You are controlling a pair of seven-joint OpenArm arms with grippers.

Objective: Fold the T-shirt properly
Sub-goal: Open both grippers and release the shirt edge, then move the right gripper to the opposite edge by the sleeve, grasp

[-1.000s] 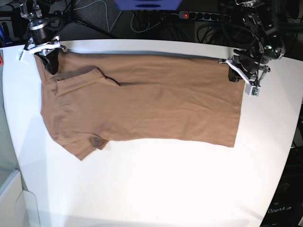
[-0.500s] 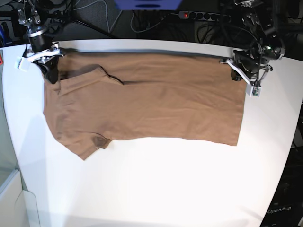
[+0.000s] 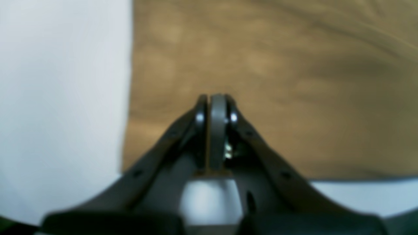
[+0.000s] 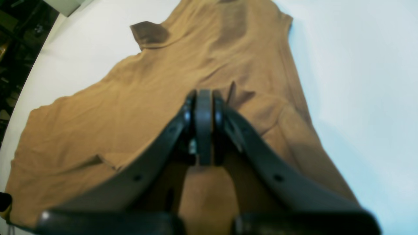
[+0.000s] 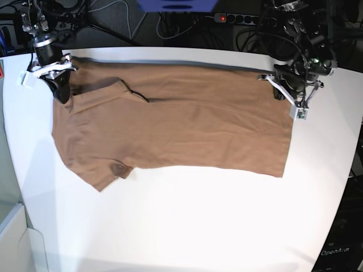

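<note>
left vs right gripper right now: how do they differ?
1. The left gripper sits at the hem corner of the T-shirt; the right gripper sits at the shoulder end.
2. From the left wrist, only flat cloth and table show; from the right wrist, a sleeve and folds show.
Shared: both are shut at the shirt's far edge; whether either pinches cloth is unclear.

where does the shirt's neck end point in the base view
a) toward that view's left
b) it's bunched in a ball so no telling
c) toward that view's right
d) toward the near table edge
a: the T-shirt lies spread flat on the white table, with its sleeve and shoulder end at that view's left and its straight bottom hem at the right.
</note>
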